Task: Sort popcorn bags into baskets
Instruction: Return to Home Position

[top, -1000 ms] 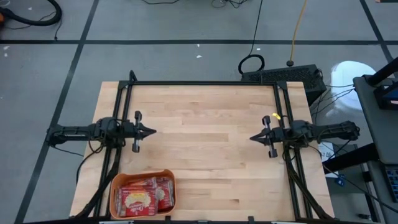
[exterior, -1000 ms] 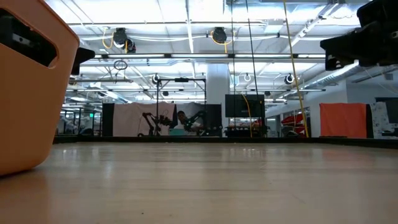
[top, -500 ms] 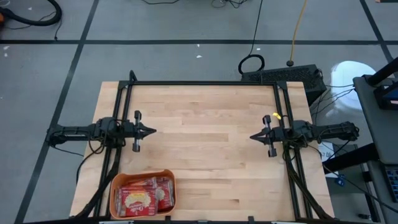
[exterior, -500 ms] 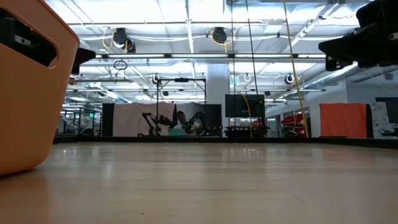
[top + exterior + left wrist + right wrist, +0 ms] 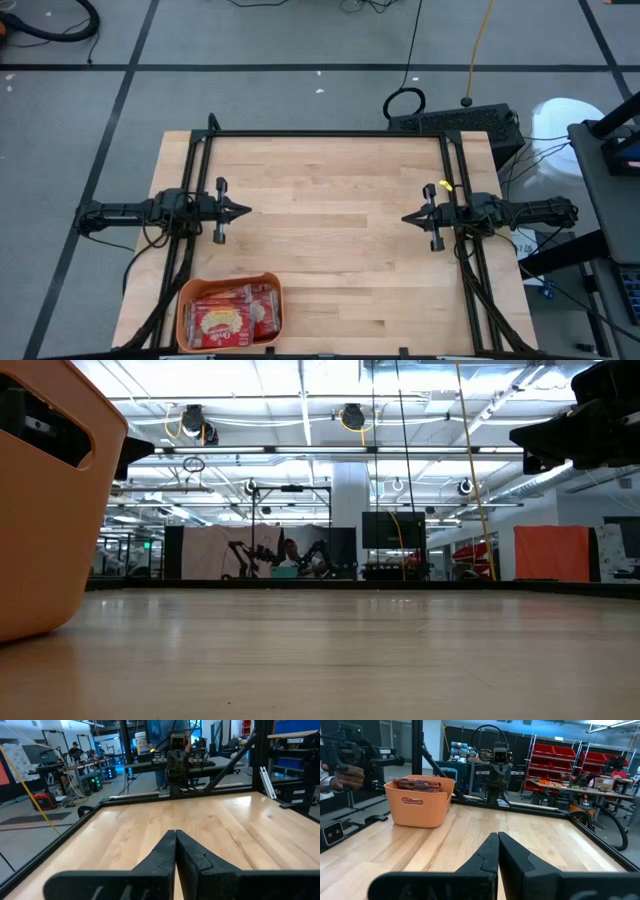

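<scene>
The orange basket (image 5: 230, 313) stands at the table's near left corner, and the red popcorn bags (image 5: 227, 315) lie piled inside it. The right wrist view shows the basket (image 5: 419, 801) with the bags (image 5: 418, 783) poking above its rim. In the low view only its orange wall (image 5: 45, 500) shows. My left gripper (image 5: 247, 211) hovers shut over the table's left side, pointing right; its fingers meet in the left wrist view (image 5: 175, 840). My right gripper (image 5: 404, 220) hovers shut over the right side, pointing left (image 5: 498, 842). Neither is near the basket.
A black metal frame (image 5: 330, 134) runs along the far edge and both sides of the wooden table (image 5: 330, 250). Bare wood lies between the two grippers. A person's hand (image 5: 345, 775) shows beyond the table in the right wrist view.
</scene>
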Tool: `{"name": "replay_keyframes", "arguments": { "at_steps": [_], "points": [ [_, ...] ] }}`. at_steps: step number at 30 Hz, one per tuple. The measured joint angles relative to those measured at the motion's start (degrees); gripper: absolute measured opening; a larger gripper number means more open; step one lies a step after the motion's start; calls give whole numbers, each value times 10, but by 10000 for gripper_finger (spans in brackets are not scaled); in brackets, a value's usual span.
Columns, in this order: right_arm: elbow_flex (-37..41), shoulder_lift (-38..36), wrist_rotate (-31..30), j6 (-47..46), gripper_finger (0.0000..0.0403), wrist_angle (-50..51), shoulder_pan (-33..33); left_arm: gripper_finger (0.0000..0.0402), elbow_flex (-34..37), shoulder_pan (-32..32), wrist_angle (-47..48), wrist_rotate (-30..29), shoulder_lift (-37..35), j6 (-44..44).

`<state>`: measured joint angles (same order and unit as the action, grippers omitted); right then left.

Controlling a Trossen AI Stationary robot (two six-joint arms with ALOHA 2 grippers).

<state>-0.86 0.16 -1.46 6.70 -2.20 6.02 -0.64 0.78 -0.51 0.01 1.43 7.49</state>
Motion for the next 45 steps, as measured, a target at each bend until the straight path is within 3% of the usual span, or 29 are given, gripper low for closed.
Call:
{"name": "replay_keyframes", "arguments": {
  "at_steps": [23, 33, 45],
  "points": [
    [0, 0, 0, 0, 0, -1, 0, 19, 0, -4, 0, 1, 4, -17],
    [0, 0, 0, 0, 0, -1, 0, 6, 0, -4, -1, 0, 4, -18],
    [0, 0, 0, 0, 0, -1, 0, 25, 0, -4, -1, 0, 4, -18]
  ]
}}
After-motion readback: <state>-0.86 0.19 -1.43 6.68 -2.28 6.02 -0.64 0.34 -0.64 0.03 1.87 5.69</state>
